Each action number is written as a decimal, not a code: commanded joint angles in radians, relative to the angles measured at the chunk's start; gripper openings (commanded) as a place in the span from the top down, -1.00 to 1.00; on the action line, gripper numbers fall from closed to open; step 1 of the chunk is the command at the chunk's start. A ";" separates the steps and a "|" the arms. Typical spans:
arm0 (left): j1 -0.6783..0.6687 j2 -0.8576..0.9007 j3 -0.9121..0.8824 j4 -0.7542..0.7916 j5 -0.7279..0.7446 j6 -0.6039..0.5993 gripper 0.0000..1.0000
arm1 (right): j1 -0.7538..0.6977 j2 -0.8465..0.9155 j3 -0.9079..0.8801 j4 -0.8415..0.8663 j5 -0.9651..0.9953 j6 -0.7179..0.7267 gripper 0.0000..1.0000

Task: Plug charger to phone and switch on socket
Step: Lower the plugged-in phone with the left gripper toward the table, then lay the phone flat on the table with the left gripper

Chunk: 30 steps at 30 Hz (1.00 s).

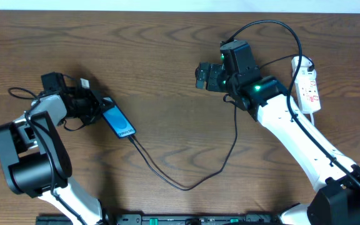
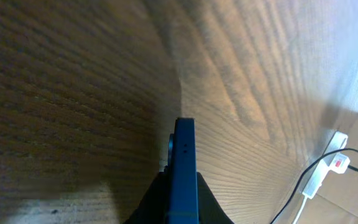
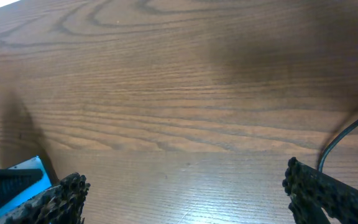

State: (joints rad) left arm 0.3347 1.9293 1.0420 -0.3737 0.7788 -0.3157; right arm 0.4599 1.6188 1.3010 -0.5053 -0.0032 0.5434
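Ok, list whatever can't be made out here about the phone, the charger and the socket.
- Overhead: whether the charger tip is seated in the phone; the joint is too small.
- Overhead: the socket switch's position; too small.
- Left wrist: the phone's screen; it is seen edge-on.
- Right wrist: most of the phone; cut off at the bottom-left corner.

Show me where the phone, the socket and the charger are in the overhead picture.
phone [image 1: 119, 123]: overhead view, middle of its blue screen.
socket [image 1: 309, 87]: overhead view, white face of the strip.
charger [image 1: 189, 188]: overhead view, bottom of the black cable's loop.
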 commanded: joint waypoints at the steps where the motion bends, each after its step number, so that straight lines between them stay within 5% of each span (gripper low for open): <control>1: -0.005 0.012 0.008 -0.007 0.013 0.013 0.85 | 0.000 -0.014 0.008 -0.004 0.012 -0.010 -0.98; 24: -0.014 0.012 -0.005 -0.066 -0.066 0.031 0.85 | 0.000 -0.014 0.008 -0.005 0.012 -0.010 -0.99; 30: -0.014 0.012 -0.005 -0.067 -0.066 0.031 0.70 | 0.000 -0.014 0.008 -0.008 0.012 -0.010 -0.99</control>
State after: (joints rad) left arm 0.3252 1.9339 1.0420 -0.4309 0.7403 -0.2909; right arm 0.4599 1.6188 1.3010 -0.5087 -0.0032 0.5434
